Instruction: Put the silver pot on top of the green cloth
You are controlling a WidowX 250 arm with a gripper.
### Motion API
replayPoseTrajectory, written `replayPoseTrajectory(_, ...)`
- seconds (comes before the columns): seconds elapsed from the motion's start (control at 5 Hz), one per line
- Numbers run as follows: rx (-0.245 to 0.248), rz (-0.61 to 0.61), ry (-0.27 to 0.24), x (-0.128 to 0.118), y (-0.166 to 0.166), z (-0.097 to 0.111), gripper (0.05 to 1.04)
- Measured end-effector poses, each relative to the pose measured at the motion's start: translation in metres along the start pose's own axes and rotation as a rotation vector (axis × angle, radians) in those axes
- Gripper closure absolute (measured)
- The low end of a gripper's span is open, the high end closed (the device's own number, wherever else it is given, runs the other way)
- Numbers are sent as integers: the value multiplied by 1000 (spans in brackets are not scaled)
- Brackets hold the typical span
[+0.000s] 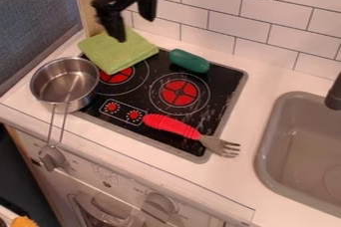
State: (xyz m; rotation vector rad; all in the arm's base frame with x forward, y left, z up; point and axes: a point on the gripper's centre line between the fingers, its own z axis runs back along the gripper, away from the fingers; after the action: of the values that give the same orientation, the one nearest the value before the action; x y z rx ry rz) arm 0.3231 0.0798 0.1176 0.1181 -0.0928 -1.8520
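My end effector is wide and empty at upper left, the silver pot sitting down-left of it at frame left, its handle pointing toward the bottom edge.

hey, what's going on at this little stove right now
The robot's gripper hangs above the green cloth at the back left of the stove, its jaws apart, holding nothing. The silver pot isn't on the cloth; it sits at the stove's left edge. A red-handled fork and a green toy vegetable lie nearby.
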Motion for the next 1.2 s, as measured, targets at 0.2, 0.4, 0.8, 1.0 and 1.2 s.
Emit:
replayPoseTrajectory(0.2, -82, -172, 9, -11, -28, 2, 83)
replayPoseTrajectory(0.4, -147, -363, -2, -19, -52, -12, 83)
replayPoseTrajectory(0.8, -155, -482, 75, -24, -59, -35, 83)
replayPoseTrajectory(1.0, -157, -493, 91, -24, -54, -50, 83)
replayPoseTrajectory(1.2, -168, -497, 75, -25, -53, -67, 83)
